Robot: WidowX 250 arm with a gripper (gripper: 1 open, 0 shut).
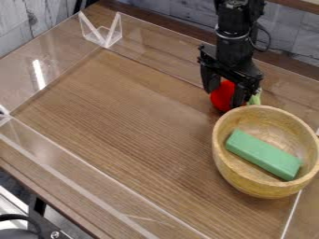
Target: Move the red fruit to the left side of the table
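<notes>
The red fruit (225,94) is a small bright red round toy with a light green leafy bit at its right, lying on the brown wood-grain table (125,121) at the far right, just behind the bowl. My black gripper (228,86) hangs straight down over it. Its fingers (208,80) are open and stand on either side of the fruit, low around it. I cannot tell whether the pads touch the fruit. The arm hides the fruit's upper part.
A tan round bowl (268,177) holding a green rectangular block (263,154) sits at the right front, right beside the fruit. Low clear acrylic walls (50,70) edge the tabletop, with a clear bracket (100,31) at the back left corner.
</notes>
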